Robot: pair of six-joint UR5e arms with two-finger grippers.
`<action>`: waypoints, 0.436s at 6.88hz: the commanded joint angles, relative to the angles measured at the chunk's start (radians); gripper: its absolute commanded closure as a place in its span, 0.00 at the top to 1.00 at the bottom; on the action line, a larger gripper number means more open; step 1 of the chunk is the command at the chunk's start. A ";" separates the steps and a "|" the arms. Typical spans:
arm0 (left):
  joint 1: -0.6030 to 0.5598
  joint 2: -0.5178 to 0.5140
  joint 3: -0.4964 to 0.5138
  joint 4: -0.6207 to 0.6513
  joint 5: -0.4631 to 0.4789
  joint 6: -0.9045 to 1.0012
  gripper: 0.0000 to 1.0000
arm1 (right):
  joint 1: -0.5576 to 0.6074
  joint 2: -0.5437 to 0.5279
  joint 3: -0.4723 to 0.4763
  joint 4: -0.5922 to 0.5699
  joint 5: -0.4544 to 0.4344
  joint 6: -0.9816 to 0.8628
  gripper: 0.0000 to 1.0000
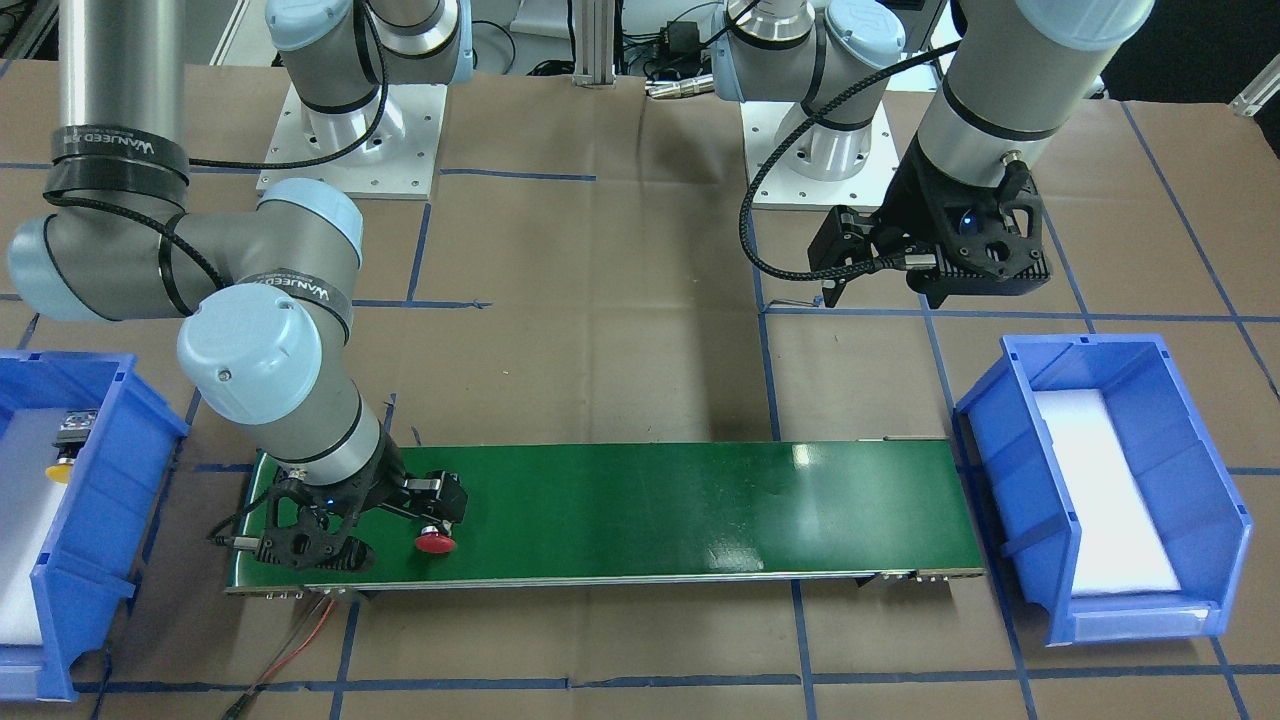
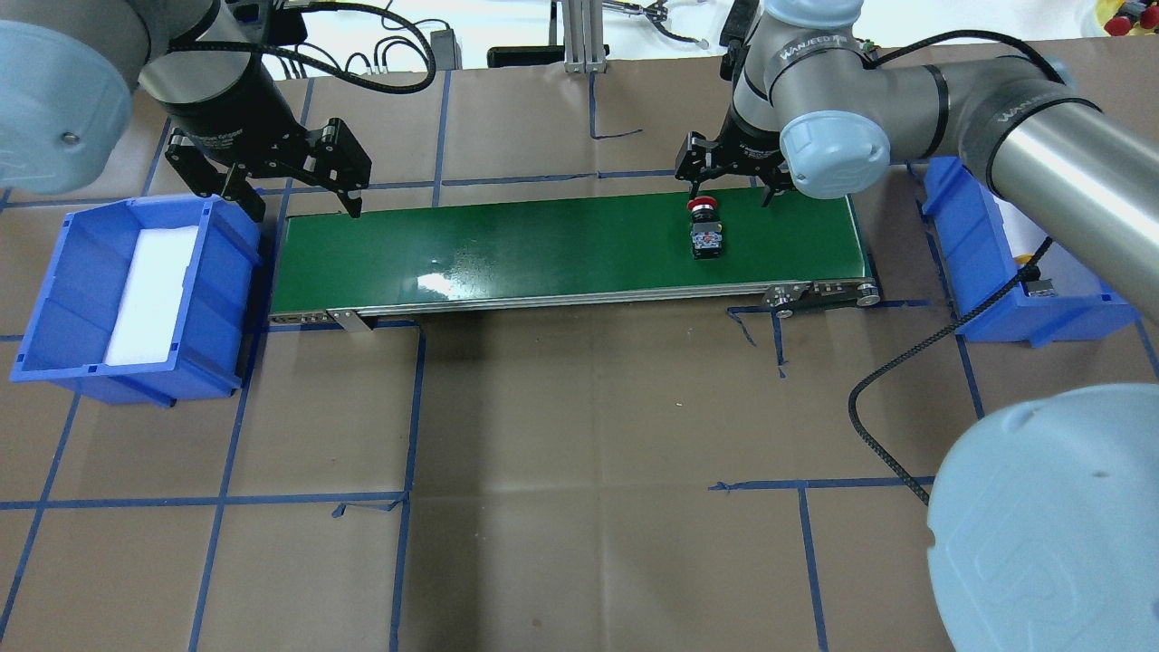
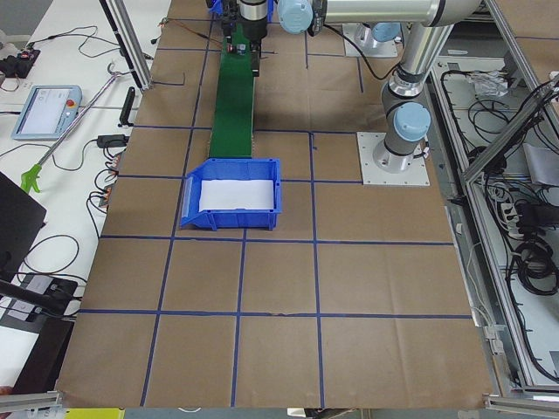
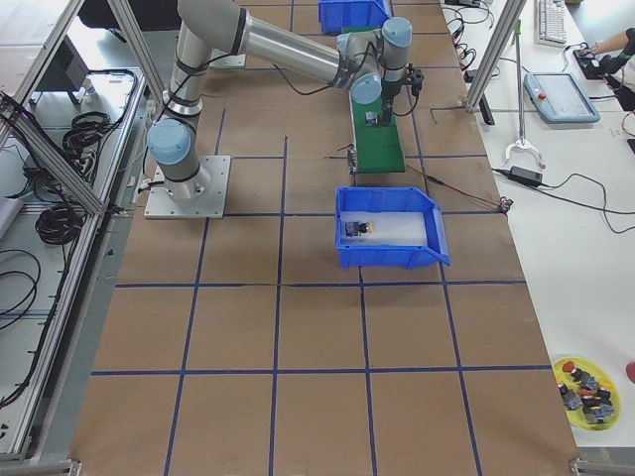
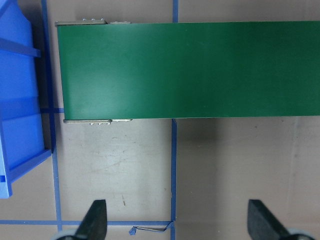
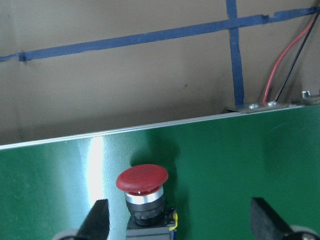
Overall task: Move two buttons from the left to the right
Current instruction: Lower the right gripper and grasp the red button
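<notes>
The red button (image 2: 704,228) lies on its side on the green conveyor belt (image 2: 543,244), near the belt's right end, cap pointing away from the robot. My right gripper (image 2: 730,192) hangs open just over it. In the right wrist view the red cap (image 6: 142,181) sits between the spread fingers (image 6: 97,217), closer to the left one and touching neither. The yellow button (image 1: 65,445) lies in the right blue bin (image 2: 960,226). My left gripper (image 2: 306,213) is open and holds nothing, above the belt's left end.
A left blue bin (image 2: 226,299) with a white foam liner stands by the belt's left end. Red and black wires (image 6: 280,65) run from the belt's far right corner. Blue tape lines cross the brown paper table (image 2: 579,435).
</notes>
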 commanded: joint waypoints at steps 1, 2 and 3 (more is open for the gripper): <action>0.000 0.002 0.000 -0.001 0.000 0.000 1.00 | 0.006 0.013 0.006 -0.005 0.032 0.001 0.99; 0.000 0.002 0.001 -0.001 0.000 0.000 1.00 | 0.010 0.021 0.021 -0.008 0.033 -0.002 0.99; 0.000 0.002 0.000 0.000 0.000 0.000 1.00 | 0.010 0.023 0.044 -0.014 0.030 -0.006 0.99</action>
